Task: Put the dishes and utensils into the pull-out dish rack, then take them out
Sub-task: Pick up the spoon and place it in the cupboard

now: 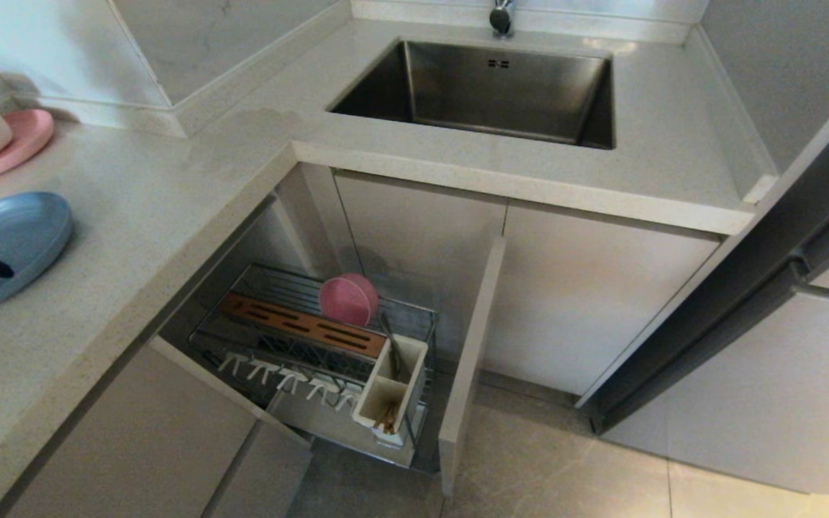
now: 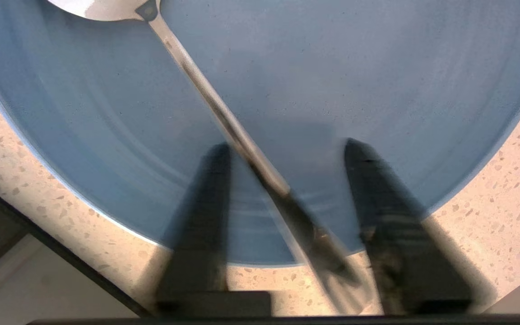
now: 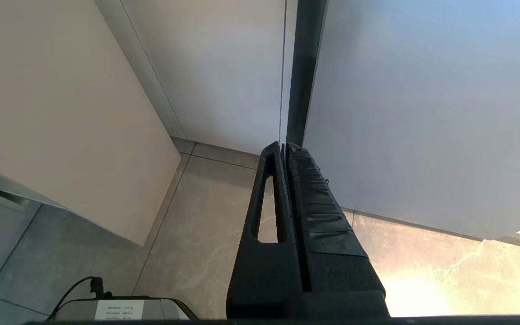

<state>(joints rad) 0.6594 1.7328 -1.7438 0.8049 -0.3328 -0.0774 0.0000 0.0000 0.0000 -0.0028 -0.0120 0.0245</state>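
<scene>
The silver spoon (image 2: 206, 90) lies on the blue plate (image 2: 355, 76) on the counter (image 1: 141, 216). The left gripper (image 2: 287, 149) sits over its handle, fingers partly open, one each side. The right gripper (image 3: 284, 146) is pressed closed, empty.

My right gripper (image 3: 284, 146) hangs low with its two black fingers pressed flat together, pointing at the foot of pale cabinet doors (image 3: 224, 67) split by a dark vertical gap. Grey marbled floor tiles (image 3: 197, 234) lie below, with a labelled grey box (image 3: 120, 310) and its black cable.
</scene>
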